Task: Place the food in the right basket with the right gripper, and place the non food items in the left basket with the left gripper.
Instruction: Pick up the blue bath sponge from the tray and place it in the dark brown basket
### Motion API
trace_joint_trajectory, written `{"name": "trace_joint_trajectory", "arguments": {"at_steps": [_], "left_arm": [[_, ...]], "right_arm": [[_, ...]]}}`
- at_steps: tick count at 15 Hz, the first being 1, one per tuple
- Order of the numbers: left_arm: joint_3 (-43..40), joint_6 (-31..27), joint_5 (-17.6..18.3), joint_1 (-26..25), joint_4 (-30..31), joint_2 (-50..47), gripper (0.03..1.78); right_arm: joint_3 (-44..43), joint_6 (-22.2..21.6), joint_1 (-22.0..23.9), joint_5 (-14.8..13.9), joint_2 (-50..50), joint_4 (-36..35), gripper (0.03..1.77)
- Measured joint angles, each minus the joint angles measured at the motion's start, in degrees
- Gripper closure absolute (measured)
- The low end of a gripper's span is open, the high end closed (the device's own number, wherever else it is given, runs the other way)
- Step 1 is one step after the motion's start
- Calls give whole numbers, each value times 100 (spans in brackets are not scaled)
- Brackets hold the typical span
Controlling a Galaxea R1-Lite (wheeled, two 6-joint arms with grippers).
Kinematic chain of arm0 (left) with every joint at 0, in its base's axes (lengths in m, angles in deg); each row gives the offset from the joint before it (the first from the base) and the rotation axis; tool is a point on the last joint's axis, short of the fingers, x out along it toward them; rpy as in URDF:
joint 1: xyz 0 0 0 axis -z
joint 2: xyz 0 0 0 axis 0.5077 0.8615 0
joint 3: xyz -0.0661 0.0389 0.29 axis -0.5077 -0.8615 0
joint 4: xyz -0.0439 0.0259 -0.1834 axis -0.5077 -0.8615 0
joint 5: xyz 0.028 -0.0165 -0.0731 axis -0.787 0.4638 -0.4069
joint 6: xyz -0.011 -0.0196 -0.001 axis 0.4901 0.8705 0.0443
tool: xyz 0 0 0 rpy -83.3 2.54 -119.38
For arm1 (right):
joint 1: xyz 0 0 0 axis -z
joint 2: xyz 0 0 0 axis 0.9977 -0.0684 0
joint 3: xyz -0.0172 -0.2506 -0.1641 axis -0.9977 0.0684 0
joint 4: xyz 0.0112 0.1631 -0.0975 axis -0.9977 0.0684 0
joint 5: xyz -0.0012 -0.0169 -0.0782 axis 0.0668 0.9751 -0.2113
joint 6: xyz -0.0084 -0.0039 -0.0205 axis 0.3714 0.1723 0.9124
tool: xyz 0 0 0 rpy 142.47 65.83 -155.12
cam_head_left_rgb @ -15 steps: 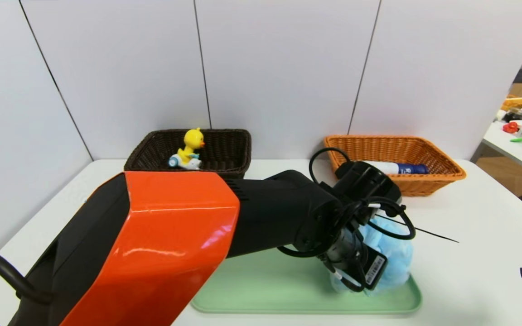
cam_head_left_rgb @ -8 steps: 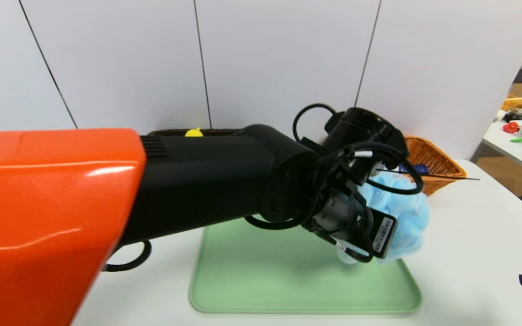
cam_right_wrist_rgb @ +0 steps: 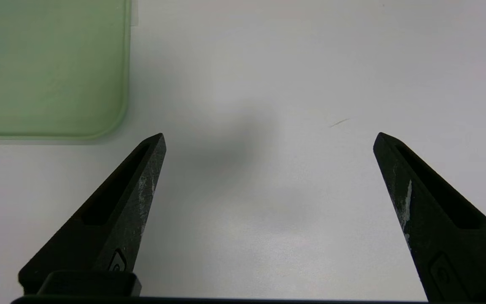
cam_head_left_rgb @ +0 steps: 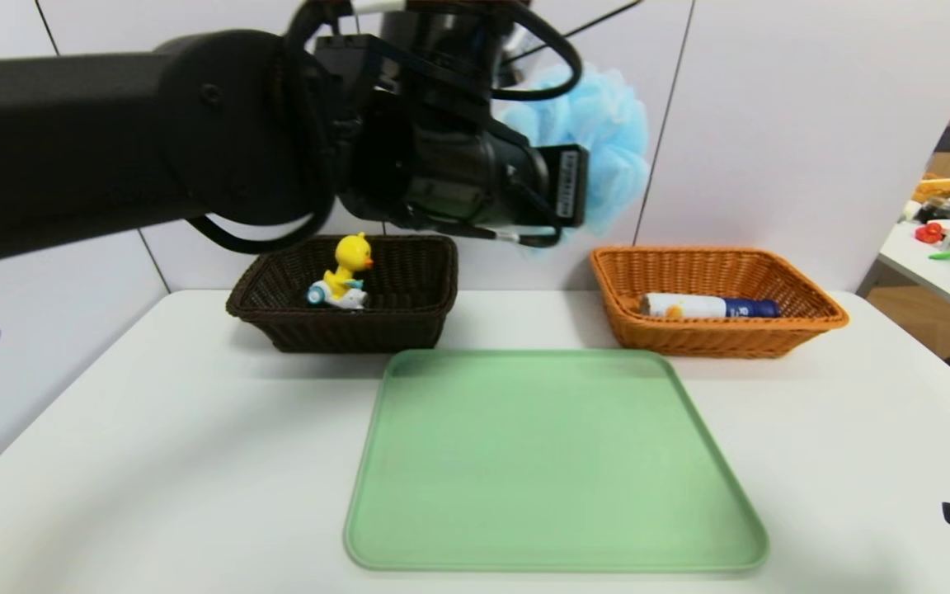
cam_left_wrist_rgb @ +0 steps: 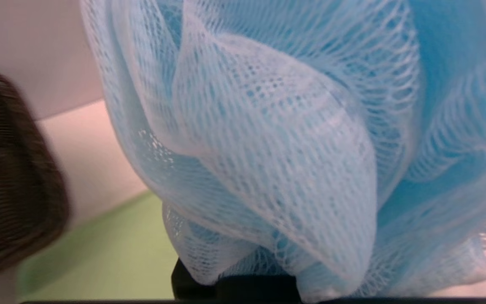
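High above the table, between the two baskets, my left gripper (cam_head_left_rgb: 582, 140) is shut on the fluffy light-blue bath pouf (cam_head_left_rgb: 607, 148); the pouf (cam_left_wrist_rgb: 293, 139) fills the left wrist view and hides the fingers. The yellow duck toy (cam_head_left_rgb: 345, 271) stands in the dark brown left basket (cam_head_left_rgb: 409, 318). The food, a white container with a dark blue cap (cam_head_left_rgb: 710, 306), lies on its side in the orange right basket (cam_head_left_rgb: 805, 326). My right gripper (cam_right_wrist_rgb: 269, 139) hovers open over bare table at the front right, with nothing between its fingers (cam_right_wrist_rgb: 141, 181).
A pale green tray (cam_head_left_rgb: 557, 536) lies empty in the middle of the white table. White wall panels stand right behind the baskets. A side table with clutter (cam_head_left_rgb: 949, 243) is at the far right.
My left arm has lifted the pouf off the green tray, high up and back toward the baskets. The right gripper has stayed put.
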Motion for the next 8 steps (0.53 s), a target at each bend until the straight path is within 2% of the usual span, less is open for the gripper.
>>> {"name": "trace_joint_trajectory", "arguments": {"at_steps": [3,5,8], "left_arm": [[-11,-278,-17,-1168,-152,-141,142],[-82,-529,-17,-1910,-474,-146,142],[-230,-724,-6,-2519,-891,51,142]], "right_arm": [[4,5,-10,44,-9,-7,10],[15,5,-10,57,-11,-10,10],[24,5,-11,60,-11,-5,10]]}}
